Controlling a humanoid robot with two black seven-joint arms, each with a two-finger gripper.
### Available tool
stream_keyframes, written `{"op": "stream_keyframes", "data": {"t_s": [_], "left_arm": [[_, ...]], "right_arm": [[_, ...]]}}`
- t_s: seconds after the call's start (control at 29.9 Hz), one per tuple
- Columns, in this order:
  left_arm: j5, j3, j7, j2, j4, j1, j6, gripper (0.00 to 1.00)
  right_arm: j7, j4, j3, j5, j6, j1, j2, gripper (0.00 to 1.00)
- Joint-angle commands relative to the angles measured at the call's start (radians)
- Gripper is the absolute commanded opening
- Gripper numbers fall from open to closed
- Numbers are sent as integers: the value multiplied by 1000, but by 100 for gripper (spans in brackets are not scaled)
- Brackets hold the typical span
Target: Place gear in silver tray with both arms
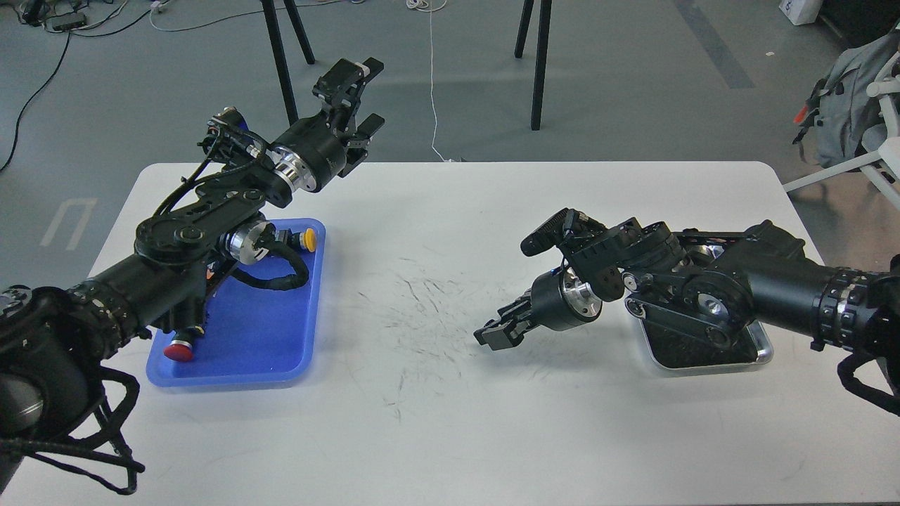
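Note:
The silver tray (765, 349) lies on the right of the white table, mostly covered by my right arm; I see nothing in its visible dark bottom. I cannot make out a gear. A small yellow-capped part (306, 241) and a red-capped part (178, 349) sit in the blue tray (281, 337) on the left, partly under my left arm. My left gripper (360, 95) is open and empty, raised over the table's far edge. My right gripper (492, 335) hangs low over the table's middle, left of the silver tray; its dark fingers cannot be told apart.
The white table (450, 436) has dark scuff marks at its centre. Black stand legs (538, 63) rise behind the far edge. A grey backpack (854, 91) and a white chair frame stand off the table's right corner. Cables lie on the floor.

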Motion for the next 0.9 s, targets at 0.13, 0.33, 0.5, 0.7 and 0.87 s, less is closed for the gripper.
{"op": "stream_keyframes", "data": {"t_s": [0.13, 0.33, 0.5, 0.7, 0.87], "left_arm": [[0, 0, 0, 0, 2, -1, 0, 100], [0, 0, 0, 2, 3, 0, -2, 100], [0, 0, 0, -1, 22, 0, -2, 100], [1, 2, 0, 0, 23, 2, -2, 100], [1, 3, 0, -3, 37, 2, -2, 100]], "right_arm": [[-1, -31, -1, 4, 0, -5, 22, 58], [-1, -42, -1, 4, 2, -14, 30, 58], [-4, -54, -1, 4, 0, -22, 33, 57], [-3, -63, -1, 4, 0, -25, 40, 54], [-4, -65, 0, 4, -2, -25, 47, 54]]}}
